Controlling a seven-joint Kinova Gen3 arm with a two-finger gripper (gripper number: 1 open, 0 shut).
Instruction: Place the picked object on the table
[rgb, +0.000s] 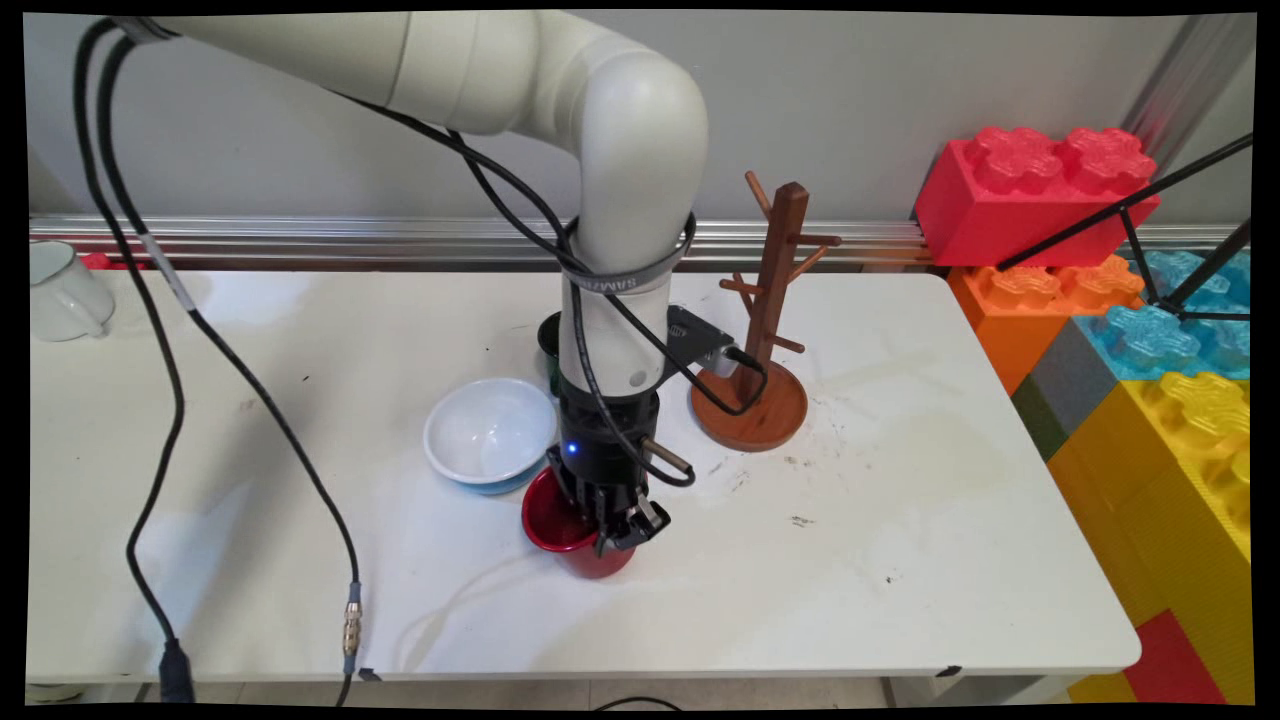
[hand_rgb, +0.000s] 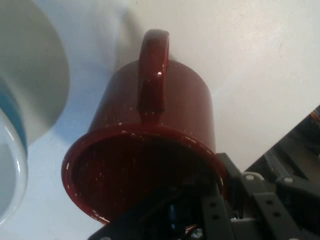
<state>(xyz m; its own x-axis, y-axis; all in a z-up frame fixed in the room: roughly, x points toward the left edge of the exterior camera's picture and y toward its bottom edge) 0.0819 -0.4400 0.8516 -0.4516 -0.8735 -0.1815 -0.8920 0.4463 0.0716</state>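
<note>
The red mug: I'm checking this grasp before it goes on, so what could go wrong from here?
1. The gripper seems to pinch only the rim wall of the red mug, one finger inside. Such a hold may let the mug swing or slip.
2. The white and blue bowl sits right beside the mug and could get knocked.
3. A black cable loops over the base of the wooden mug tree and might snag it.

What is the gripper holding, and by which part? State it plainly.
The gripper is clamped on the red mug at its rim, one finger inside the mouth and one outside the wall, about a quarter turn from the handle.
</note>
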